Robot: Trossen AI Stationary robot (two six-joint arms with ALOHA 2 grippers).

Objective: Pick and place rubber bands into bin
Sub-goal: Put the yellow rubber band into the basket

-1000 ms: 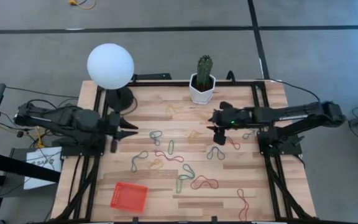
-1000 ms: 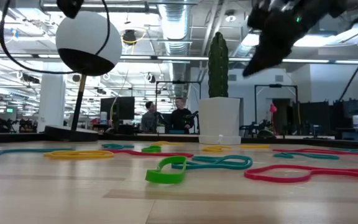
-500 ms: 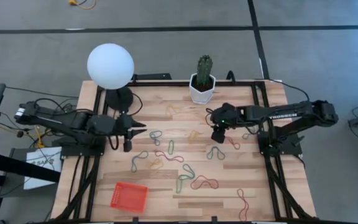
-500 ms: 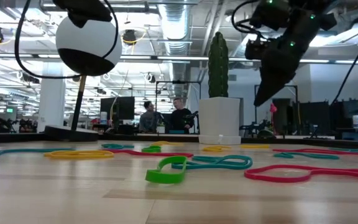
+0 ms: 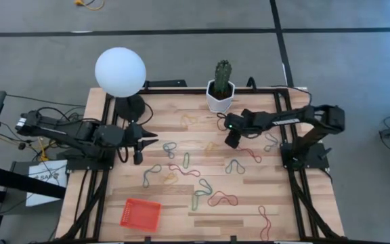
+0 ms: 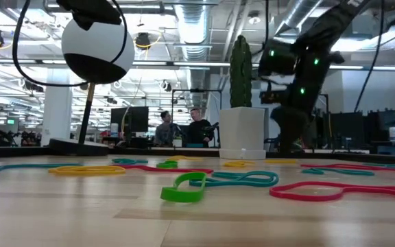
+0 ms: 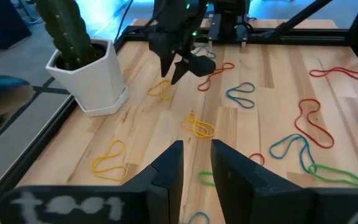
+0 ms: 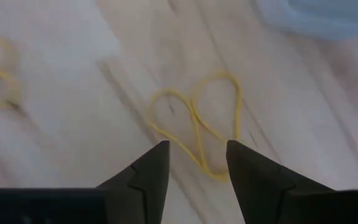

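Several rubber bands in red, green, grey-blue and tan (image 5: 222, 199) lie flat and scattered over the wooden table; in the low view a green one (image 6: 184, 186) is nearest. The orange-red bin (image 5: 141, 213) rests on the table near the near left corner. My right gripper (image 5: 230, 139) (image 6: 288, 140) is open and points down over a yellow band (image 8: 197, 124) (image 7: 161, 89) close to the cactus pot; its fingers stand either side of the band without touching. My left gripper (image 5: 147, 140) (image 7: 196, 152) is open, held level above the table's left side.
A white hexagonal cactus pot (image 5: 220, 95) stands at the far edge, just beyond my right gripper. A lamp with a white globe (image 5: 120, 72) stands at the far left corner. Black frame rails (image 5: 296, 190) run along the table's sides. People show in the room behind (image 6: 184, 127).
My right gripper has come down toward the table, tipped from slanting to pointing down, and shifted slightly toward the left and the cactus pot. My left gripper has reached a little toward the table's right, then held still. No band has moved.
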